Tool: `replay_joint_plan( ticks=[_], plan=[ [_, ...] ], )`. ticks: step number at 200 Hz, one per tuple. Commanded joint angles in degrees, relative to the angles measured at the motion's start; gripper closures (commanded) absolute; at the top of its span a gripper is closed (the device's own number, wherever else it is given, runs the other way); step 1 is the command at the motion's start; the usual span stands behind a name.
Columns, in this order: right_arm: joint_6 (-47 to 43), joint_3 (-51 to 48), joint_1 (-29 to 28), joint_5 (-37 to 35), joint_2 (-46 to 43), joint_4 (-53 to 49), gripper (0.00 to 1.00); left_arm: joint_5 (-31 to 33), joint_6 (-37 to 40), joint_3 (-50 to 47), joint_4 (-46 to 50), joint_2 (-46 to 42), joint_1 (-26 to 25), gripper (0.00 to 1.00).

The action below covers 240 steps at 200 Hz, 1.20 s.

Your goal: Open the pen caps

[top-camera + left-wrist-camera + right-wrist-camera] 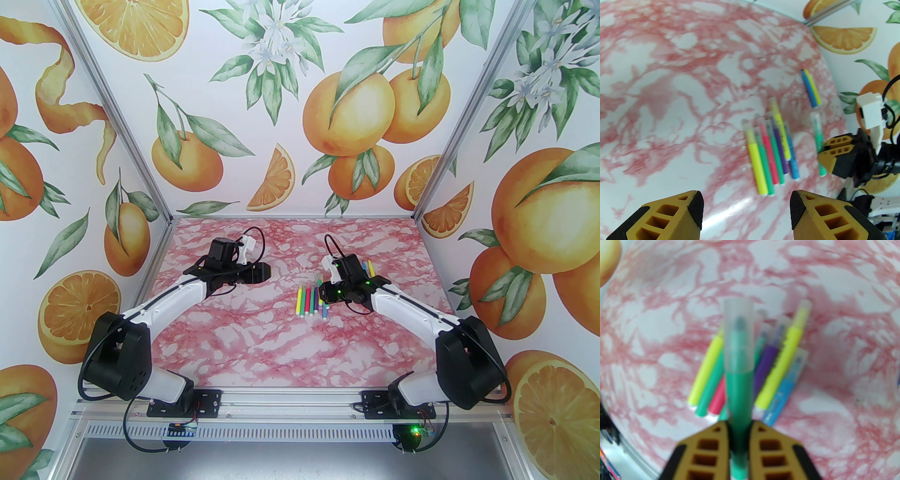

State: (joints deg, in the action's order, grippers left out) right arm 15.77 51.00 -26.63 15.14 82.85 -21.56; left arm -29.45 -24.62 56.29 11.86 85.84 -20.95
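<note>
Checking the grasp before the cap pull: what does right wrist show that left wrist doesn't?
Right wrist: close, head-on look at the right hand shut on the green pen's body, its pale cap on, a dark tip inside. Left wrist: the open left hand, plus a blue and yellow pair lying apart, farther out. Both: the held green pen and the row of capped pens on the marble table.

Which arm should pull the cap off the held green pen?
Left: the left gripper is open and free, while the right gripper is shut on the green pen, its cap still on.
</note>
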Motion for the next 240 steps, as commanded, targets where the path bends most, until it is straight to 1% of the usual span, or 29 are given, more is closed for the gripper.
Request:
replay_joint_plan(
  ticks=[1, 47, 82, 124, 166, 240],
  plan=[
    [-0.55, -1.17, -0.58, 6.71, -2.44, 5.24, 0.93, -4.46, -3.95, -0.28, -6.62, 1.01, -1.17, 0.34],
    [-0.03, -0.97, -1.30, 11.00, -2.97, 7.57, 0.93, -7.38, -7.84, -1.01, -12.73, 2.39, -2.90, 0.33],
    [0.06, -0.61, -2.44, 12.35, -3.48, 9.19, 0.93, -9.59, -11.12, -0.92, -17.10, 4.40, -4.66, 0.33],
    [-0.06, -0.20, -3.51, 12.46, -4.33, 9.54, 0.93, -9.68, -17.26, -2.08, -25.37, 6.28, -7.60, 0.34],
    [-0.25, -0.37, -3.68, 12.38, -5.61, 9.70, 0.93, -9.55, -17.83, -0.97, -25.83, 7.05, -9.50, 0.36],
    [-0.52, -0.26, -3.74, 13.49, -5.64, 10.01, 0.93, -9.09, -19.88, -0.56, -28.59, 8.68, -10.60, 0.41]
  ],
)
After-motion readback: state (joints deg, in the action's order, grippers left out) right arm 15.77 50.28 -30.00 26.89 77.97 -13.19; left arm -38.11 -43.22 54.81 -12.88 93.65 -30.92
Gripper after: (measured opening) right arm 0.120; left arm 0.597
